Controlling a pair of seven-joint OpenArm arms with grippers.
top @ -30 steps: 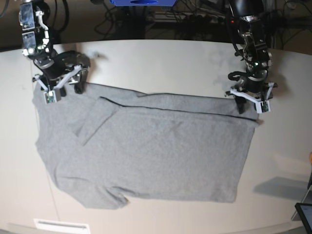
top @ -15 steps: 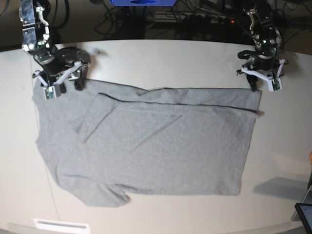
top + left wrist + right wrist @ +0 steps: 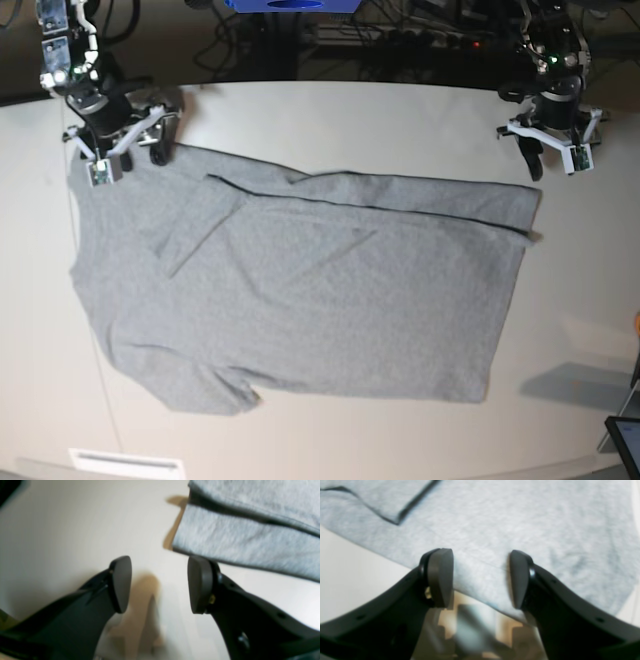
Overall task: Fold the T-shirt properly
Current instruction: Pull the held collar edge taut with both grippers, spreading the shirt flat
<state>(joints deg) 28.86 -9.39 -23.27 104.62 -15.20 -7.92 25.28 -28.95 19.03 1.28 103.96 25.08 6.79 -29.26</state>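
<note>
I see the grey T-shirt flat on the table, near part folded over toward the far edge. Left gripper wide, empty, just off its corner. Right gripper wide, over the hem, contact unclear. Wrist views blurry; no lettering visible.

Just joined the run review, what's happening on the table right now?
A two-arm robot is folding a grey T-shirt spread on a light table. The near part is already folded over toward the far side. Both grippers are open and hold nothing: the left gripper hangs just off the shirt's far corner, over bare table, and the right gripper hangs above the shirt's edge at the opposite far corner. No cloth sits between either pair of fingers.
</note>
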